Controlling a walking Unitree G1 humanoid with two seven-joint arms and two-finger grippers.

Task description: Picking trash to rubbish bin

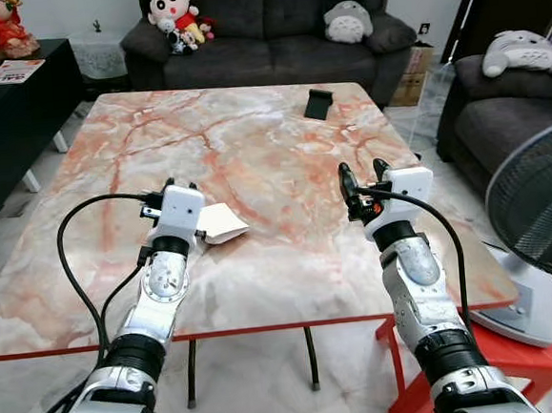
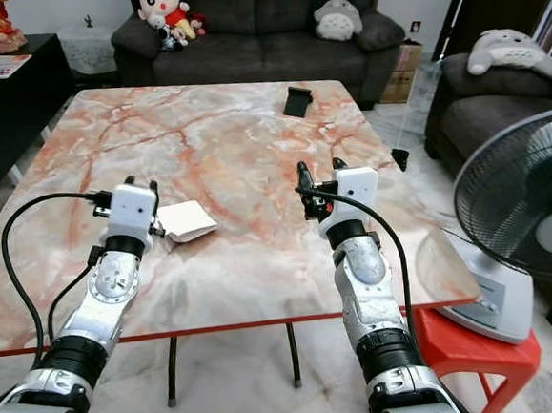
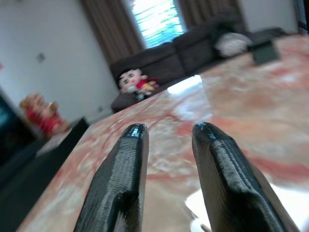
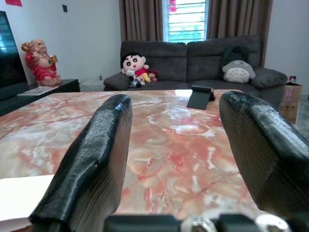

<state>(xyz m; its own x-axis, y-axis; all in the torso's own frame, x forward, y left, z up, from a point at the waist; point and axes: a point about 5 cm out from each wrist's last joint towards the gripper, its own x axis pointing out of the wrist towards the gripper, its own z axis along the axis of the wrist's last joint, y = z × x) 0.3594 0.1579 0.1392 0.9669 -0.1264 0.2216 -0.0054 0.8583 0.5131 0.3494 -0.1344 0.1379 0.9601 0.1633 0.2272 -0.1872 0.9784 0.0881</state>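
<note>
A white folded piece of paper (image 1: 222, 223) lies on the marble table (image 1: 252, 141), set back from its front edge. My left gripper (image 1: 181, 185) hovers over the table just left of the paper, its wrist housing well clear of it. Its fingers (image 3: 133, 145) stand a little apart with nothing between them, and the paper's white edge (image 3: 270, 208) shows beside one finger. My right gripper (image 1: 362, 172) is held above the table's front right part, wide open and empty. The paper's corner (image 4: 19, 198) lies off to its side.
A small black stand (image 1: 319, 103) sits at the table's far right. A standing fan (image 1: 544, 205) and a red stool (image 1: 518, 360) are close on the right. A dark sofa (image 1: 272, 35) with plush toys lies beyond the table, an armchair (image 1: 499, 122) at right.
</note>
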